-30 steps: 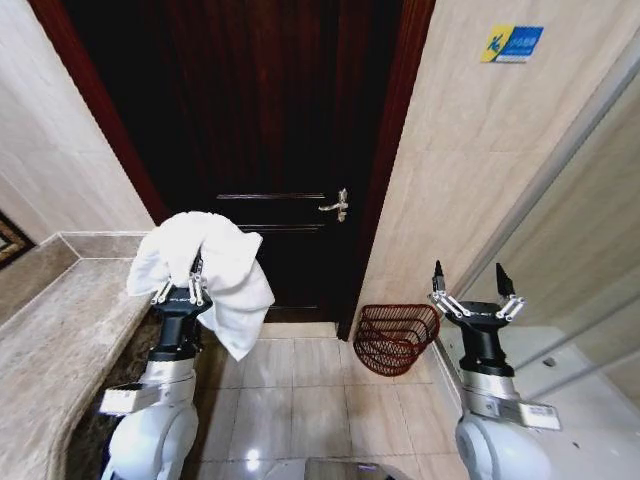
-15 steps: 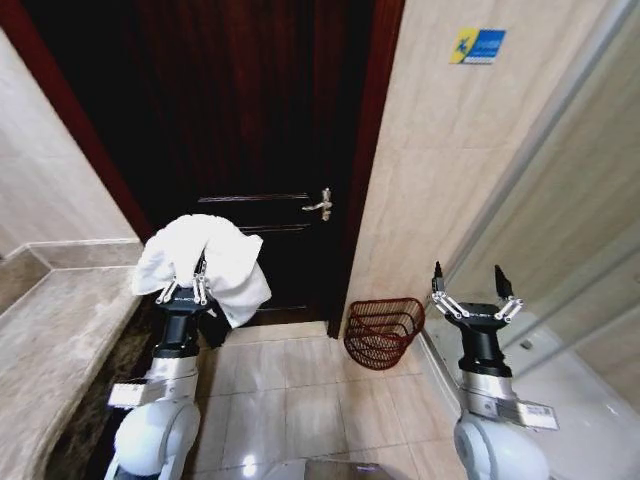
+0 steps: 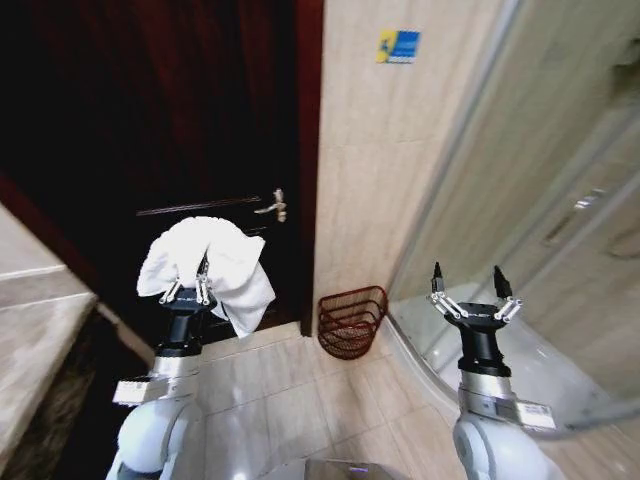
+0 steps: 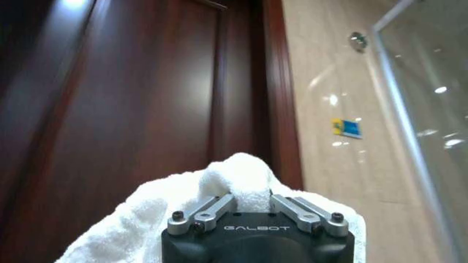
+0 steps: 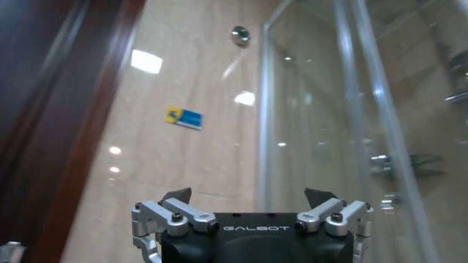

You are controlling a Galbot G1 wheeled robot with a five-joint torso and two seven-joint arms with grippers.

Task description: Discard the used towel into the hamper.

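My left gripper (image 3: 187, 287) is raised at the left of the head view, shut on a white towel (image 3: 228, 262) that drapes over it and hangs down its right side. In the left wrist view the towel (image 4: 238, 178) bulges up between the shut fingers of the left gripper (image 4: 249, 204). The hamper (image 3: 351, 320), a dark reddish-brown openwork basket, stands on the floor against the tiled wall, right of the door and between the two arms. My right gripper (image 3: 468, 290) is held up at the right, open and empty, and the right wrist view shows it (image 5: 247, 198) open too.
A dark wooden door (image 3: 180, 130) with a lever handle (image 3: 271, 206) is ahead on the left. A beige tiled wall (image 3: 390, 150) carries a small blue and yellow sign (image 3: 398, 46). A glass shower enclosure (image 3: 560, 220) fills the right. A stone counter (image 3: 30, 340) edges the left.
The whole view has swung to the right: door, hamper and counter sit further left in the picture and more shower glass shows. Both arms hold the same pose, towel still gripped.
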